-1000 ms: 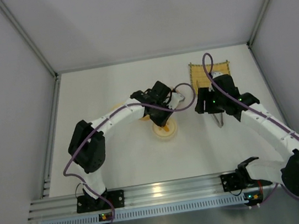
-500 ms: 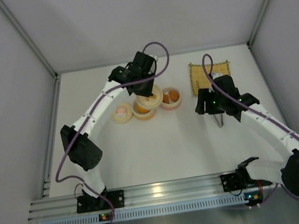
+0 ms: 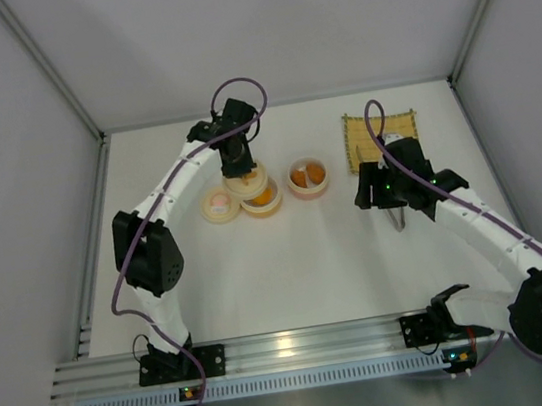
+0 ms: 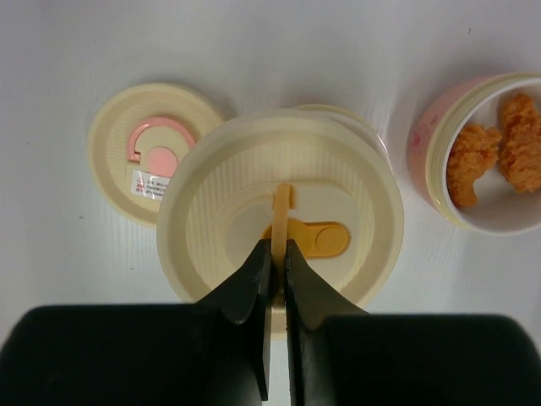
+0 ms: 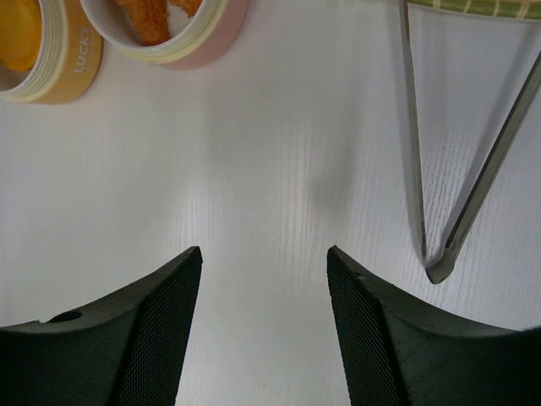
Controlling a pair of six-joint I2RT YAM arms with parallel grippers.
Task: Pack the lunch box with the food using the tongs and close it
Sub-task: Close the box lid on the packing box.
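My left gripper [image 4: 277, 245] [image 3: 237, 157] is shut on the thin upright handle of a cream round lunch box piece [image 4: 279, 203] [image 3: 246, 181] with an orange latch. That piece hangs over the yellow bowl [image 3: 269, 201] [image 5: 59, 63], hiding most of it. To its left, the cream top with a pink centre [image 4: 148, 152] [image 3: 219, 205] lies flat on the table. To the right stands a pink bowl [image 4: 423, 144] [image 3: 310, 189] with orange-brown food [image 4: 499, 148] in it. My right gripper [image 5: 264, 252] [image 3: 383, 192] is open over bare table. The silver tongs [image 5: 412, 127] [image 3: 397, 214] lie just to its right.
The yellow woven mat [image 3: 380, 132] lies at the far right, with the tips of the tongs reaching its edge. White walls enclose the table on three sides. The arm bases sit on the aluminium rail [image 3: 291, 347] at the near edge.
My left arm has carried the cream piece from the table's middle a short way left and toward the far side, over the yellow bowl. The bowls it hid now show. The right arm has stayed put.
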